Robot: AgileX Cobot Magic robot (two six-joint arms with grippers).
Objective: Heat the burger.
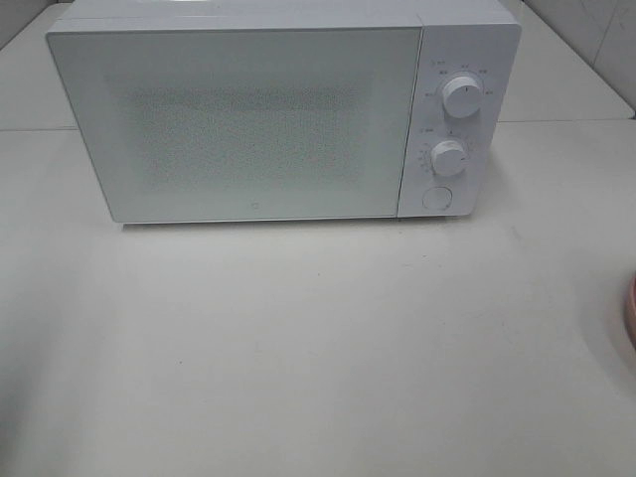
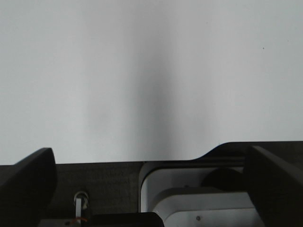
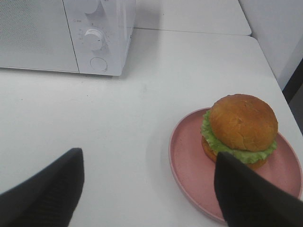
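Meanwhile both claws (left [image 2: 147, 189], right [image 3: 147, 189]) gape empty, burger [image 3: 241, 130] resting on its plate [image 3: 189, 165].

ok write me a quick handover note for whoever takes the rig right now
Left gripper: open, empty, over bare table.
Right gripper: open, empty, near the pink plate; one of its fingers overlaps the plate's edge in the wrist view.
Burger: on the plate, at the table's right edge, right of the microwave.
Done: nothing visible; the microwave door is shut.
Left: open the door, put the burger inside, close it, set the dials.
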